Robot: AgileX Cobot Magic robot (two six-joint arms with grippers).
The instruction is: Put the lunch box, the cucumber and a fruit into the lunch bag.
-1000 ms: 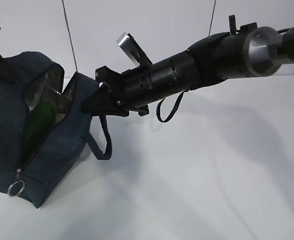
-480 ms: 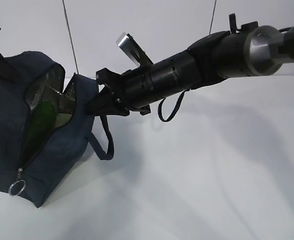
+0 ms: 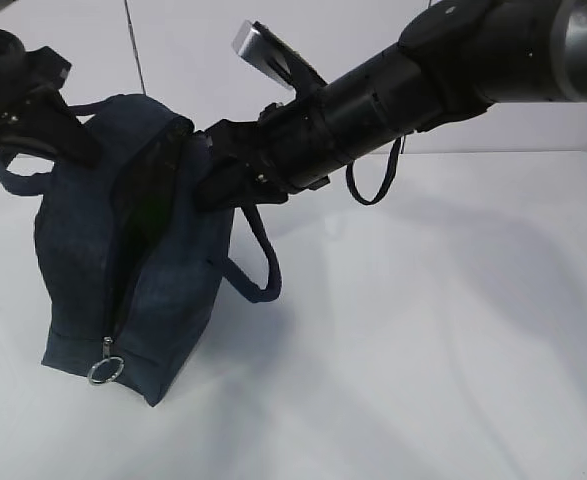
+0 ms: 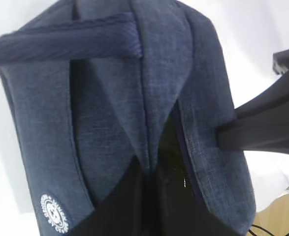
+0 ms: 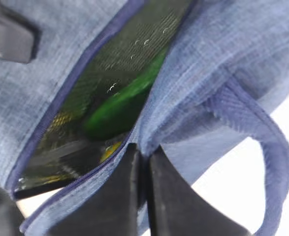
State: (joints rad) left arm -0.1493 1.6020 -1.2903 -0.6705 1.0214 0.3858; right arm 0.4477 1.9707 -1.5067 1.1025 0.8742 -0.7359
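Navy lunch bag (image 3: 163, 290), green cucumber (image 5: 119, 103) inside, silver ring pull (image 3: 105, 370).

Slanted exterior view down onto lunch bag (image 3: 153, 290); both wrist views close on it.

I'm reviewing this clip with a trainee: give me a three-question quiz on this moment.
1. True or false: the lunch bag lies flat on its side.
2. What green thing shows through the bag's opening?
3. The right gripper is: A) open above the bag, B) shut on the bag's edge, C) holding the zip ring.

Key: 1 false, it stands upright; 2 the cucumber; 3 B.
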